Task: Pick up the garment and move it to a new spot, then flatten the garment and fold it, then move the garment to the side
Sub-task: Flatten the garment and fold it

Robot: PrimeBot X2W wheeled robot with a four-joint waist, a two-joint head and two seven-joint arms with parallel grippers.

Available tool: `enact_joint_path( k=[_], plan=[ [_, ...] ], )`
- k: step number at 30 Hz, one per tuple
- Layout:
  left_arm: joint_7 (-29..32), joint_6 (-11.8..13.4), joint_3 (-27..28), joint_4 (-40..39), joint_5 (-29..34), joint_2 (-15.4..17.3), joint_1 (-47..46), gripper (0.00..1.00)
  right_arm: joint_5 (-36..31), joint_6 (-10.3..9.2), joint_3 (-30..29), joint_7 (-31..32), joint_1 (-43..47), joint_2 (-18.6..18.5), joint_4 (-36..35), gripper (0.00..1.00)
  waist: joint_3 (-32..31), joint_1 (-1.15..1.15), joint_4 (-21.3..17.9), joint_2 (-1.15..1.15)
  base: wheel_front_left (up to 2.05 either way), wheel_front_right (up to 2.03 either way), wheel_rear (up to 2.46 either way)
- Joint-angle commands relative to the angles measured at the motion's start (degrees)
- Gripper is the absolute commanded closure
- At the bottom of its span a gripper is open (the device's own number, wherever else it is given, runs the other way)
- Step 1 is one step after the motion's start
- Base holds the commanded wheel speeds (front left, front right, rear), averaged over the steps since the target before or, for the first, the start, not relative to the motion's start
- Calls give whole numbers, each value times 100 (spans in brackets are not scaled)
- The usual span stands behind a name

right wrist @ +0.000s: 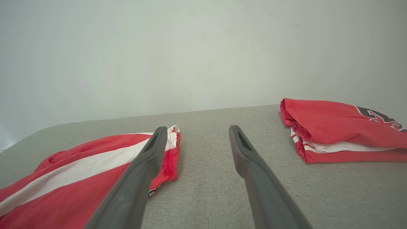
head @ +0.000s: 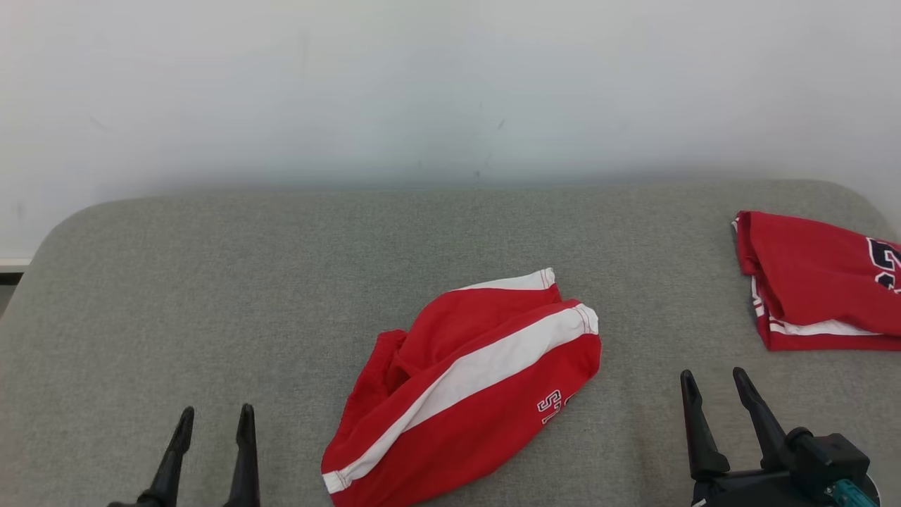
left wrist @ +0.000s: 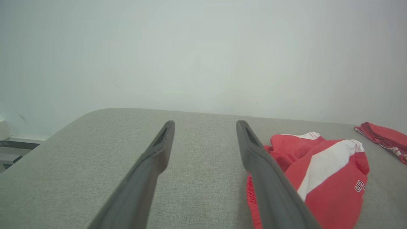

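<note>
Our left pincer (head: 216, 410) and right pincer (head: 712, 375) stand wide open, empty; the red shorts (head: 464, 380) lie between them, their length running near-left to far-right; we reckon each arm takes its nearer end.

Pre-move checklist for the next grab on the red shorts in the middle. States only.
1. Left pincer open and empty: ok.
2. Right pincer open and empty: ok.
3. Red shorts lie between the two pincers, touching neither: ok.
4. Shorts flat: not ok, bunched at the robot's left end.
5. Folded red garment apart from the shorts: ok.
6. How many layers sit under the top fold: cannot tell.
</note>
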Motion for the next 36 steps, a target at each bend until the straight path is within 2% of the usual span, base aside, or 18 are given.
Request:
enact_joint_path(
  k=[1,15,29,32,36],
  plan=[
    [-15,-46,49,-31,-9,-29,130,0,-3,-15,-10,9,26,-33,-2,0,-36,1,-46,0,0,0,0],
    [-17,-49,461,169,182,-112,474,0,-64,-15,-146,76,424,107,-364,0,-97,1,-174,0,0,0,0],
    [-16,-89,552,241,280,-198,520,0,-102,-15,-117,184,508,162,-438,0,-100,1,-123,0,0,0,0],
    [-16,-129,529,272,269,-204,524,0,-57,-15,-34,234,401,121,-381,0,-87,1,-114,0,0,0,0],
    [56,-274,365,401,244,-162,343,0,-47,-15,149,308,44,-111,-196,0,-5,1,-6,0,0,0,0]
  ],
)
